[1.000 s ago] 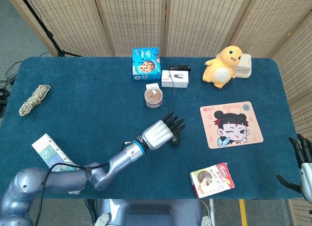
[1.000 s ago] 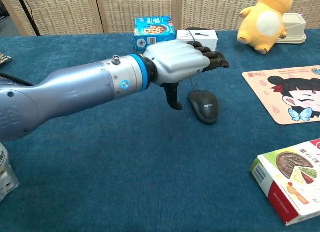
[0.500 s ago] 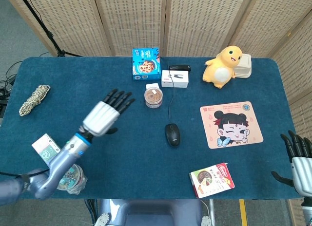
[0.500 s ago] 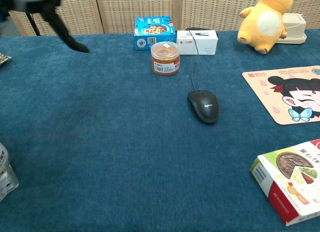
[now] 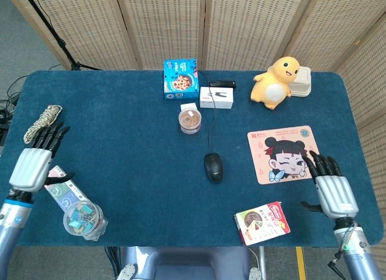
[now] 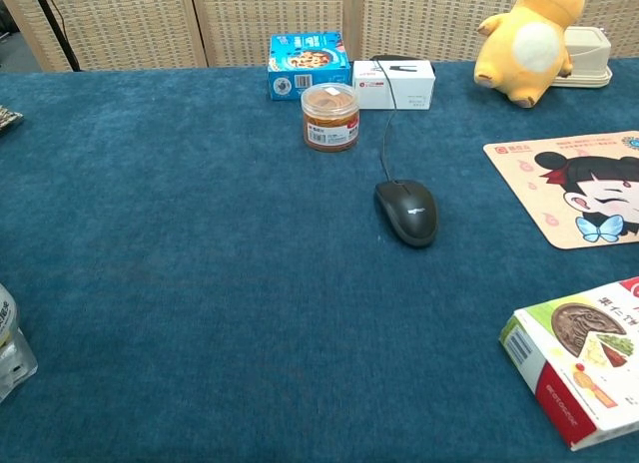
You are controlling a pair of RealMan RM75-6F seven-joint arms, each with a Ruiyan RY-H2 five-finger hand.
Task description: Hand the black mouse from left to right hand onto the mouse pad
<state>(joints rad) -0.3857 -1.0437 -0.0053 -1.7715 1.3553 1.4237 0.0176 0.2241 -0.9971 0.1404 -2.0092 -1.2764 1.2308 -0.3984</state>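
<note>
1. Mid-table, the black mouse (image 5: 213, 167) lies on the blue cloth, left of the mouse pad (image 5: 286, 154).
2. Left hand (image 5: 35, 160) and right hand (image 5: 330, 188) hover at opposite table edges, fingers spread, holding nothing.

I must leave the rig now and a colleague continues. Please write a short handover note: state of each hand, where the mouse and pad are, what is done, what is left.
Left hand: open, holds nothing, at the table's left edge.
Right hand: open, holds nothing, at the right edge, just beside the mouse pad.
Black mouse: flat on the table, mid-table, left of the pad, not touching it; its cable runs toward the white box.
Done: left hand has set the mouse down mid-table and withdrawn.
Left: right hand grasps the mouse from the table, sets it on the pad.
</note>
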